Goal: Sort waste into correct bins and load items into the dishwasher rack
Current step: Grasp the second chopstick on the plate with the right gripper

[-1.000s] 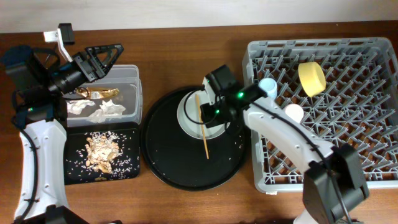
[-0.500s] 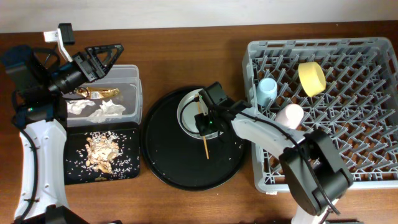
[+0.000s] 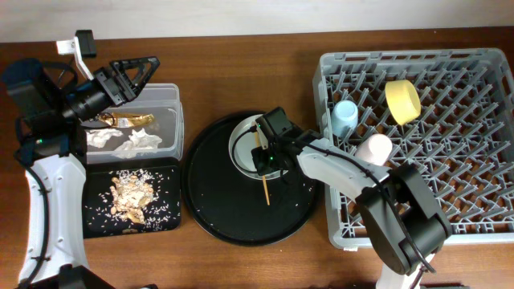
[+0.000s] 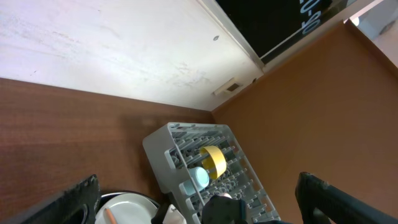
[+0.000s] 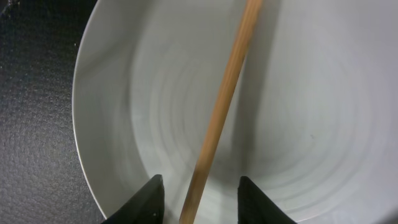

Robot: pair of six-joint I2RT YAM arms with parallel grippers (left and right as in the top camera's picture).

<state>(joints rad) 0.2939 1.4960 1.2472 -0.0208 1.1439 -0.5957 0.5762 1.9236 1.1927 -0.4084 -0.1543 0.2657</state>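
My right gripper [image 3: 263, 158] [image 5: 200, 194] is open and low over the pale grey plate [image 3: 241, 144] [image 5: 292, 93]. Its jaws stand either side of a wooden chopstick [image 3: 264, 183] [image 5: 224, 106] without touching it. The chopstick lies across the plate and onto the round black tray [image 3: 217, 213]. Only one chopstick shows. My left gripper [image 3: 149, 67] [image 4: 199, 205] is open and empty above the clear tub [image 3: 170, 95], which holds white napkins [image 3: 132, 144] and a gold wrapper [image 3: 128, 119]. The yellow bowl [image 3: 402, 101], blue cup [image 3: 345, 117] and pink cup [image 3: 375, 148] sit in the grey rack [image 3: 482, 168].
The shallow black tray [image 3: 95, 229] in front of the tub holds tan food scraps [image 3: 132, 197] and rice crumbs. The rack [image 4: 163, 146] also shows in the left wrist view, with the bowl [image 4: 213, 160] in it. A wall runs along the table's far edge.
My right gripper has come down and forward onto the plate, round the chopstick, and its arm has uncovered the two cups. The left arm has not moved.
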